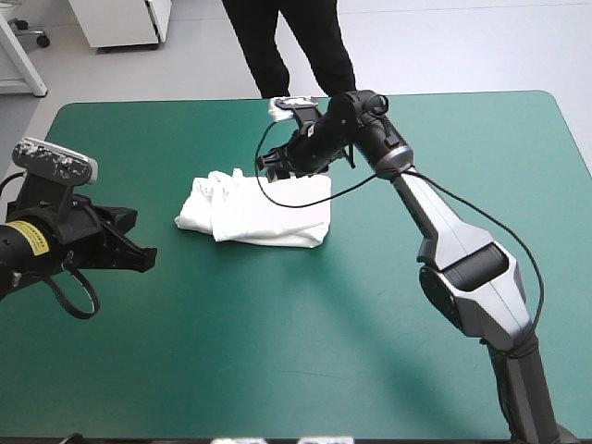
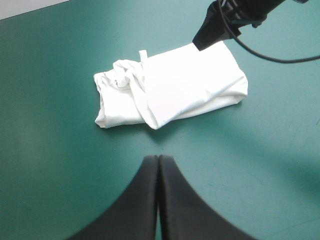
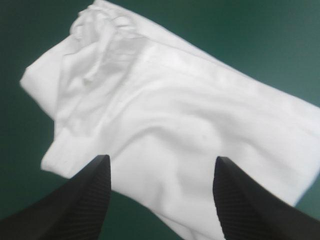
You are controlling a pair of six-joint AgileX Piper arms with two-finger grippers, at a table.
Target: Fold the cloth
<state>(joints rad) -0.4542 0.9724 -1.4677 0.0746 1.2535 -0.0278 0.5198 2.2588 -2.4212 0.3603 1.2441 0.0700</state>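
Teal-green tabletop fills the near side, where the left claw hangs with its black fingers pressed together into one point, holding nothing, well short of the cloth. Beyond it, about mid-table, the white T-shirt rests as a folded bundle. Its long axis runs left to right, roughly along the table's far edge. The bunched, wrinkled end points toward the table's left and the smooth folded end toward its right. Farther on, the right claw hovers over the bundle's far edge, fingers spread, gripping nothing. The folding looks nearly done, so I judge this a last tidying step. The next move would call for pinching the smooth right end with the right claw.
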